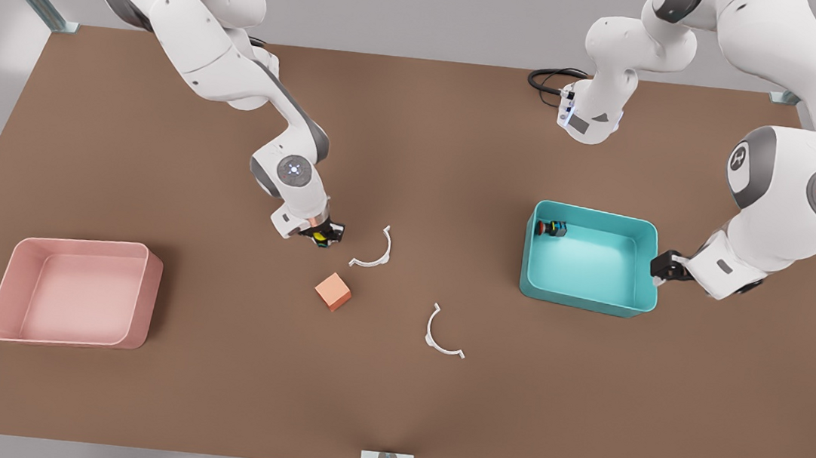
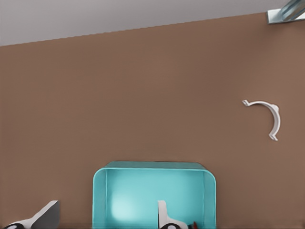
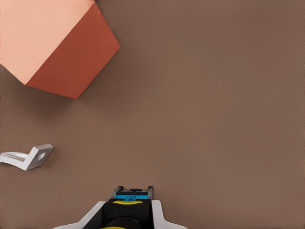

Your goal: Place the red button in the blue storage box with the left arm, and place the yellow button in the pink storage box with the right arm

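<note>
Yellow button [image 1: 319,236], yellow cap on black base, pinched in closed right claw [image 1: 321,237] above table [image 1: 389,409] nr orange cube [image 1: 333,292]; red button [image 1: 550,229] lies in blue storage box [image 1: 585,299] corner, left claw [image 1: 664,269] spread open at box's opposite wall.
</note>
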{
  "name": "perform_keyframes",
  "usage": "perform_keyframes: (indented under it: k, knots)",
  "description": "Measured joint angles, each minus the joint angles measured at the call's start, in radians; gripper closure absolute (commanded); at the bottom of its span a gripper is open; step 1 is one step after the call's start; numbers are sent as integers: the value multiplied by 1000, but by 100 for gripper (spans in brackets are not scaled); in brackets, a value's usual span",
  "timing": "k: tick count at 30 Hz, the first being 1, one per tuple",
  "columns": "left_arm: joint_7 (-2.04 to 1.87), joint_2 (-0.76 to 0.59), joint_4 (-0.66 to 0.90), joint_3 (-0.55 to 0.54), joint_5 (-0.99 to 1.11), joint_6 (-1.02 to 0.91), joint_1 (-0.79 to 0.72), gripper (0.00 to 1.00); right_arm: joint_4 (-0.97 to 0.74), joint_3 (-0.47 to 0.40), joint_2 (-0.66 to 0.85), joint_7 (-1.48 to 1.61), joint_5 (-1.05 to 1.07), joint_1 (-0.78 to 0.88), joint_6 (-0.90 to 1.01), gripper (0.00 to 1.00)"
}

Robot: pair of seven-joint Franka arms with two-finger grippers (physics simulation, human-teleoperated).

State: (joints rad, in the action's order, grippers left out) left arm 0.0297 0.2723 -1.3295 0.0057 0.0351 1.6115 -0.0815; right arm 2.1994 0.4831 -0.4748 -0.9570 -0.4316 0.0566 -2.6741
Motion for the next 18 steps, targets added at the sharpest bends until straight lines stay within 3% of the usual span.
perform_keyframes:
  k: [6, 10, 18]
  knots:
    - [-22, -1, 1, 0, 3, -26, -6, 0, -46, 21, 72, 10, -5, -91, 26, 57]
    - [-33, 4, 0, 1, 3, -33, -8, 0, -160, 99, 84, 65, -2, -261, 117, 56]
    - [-49, 5, -1, 2, 3, -37, -8, 0, -376, 93, 51, 265, 36, -416, 335, 56]
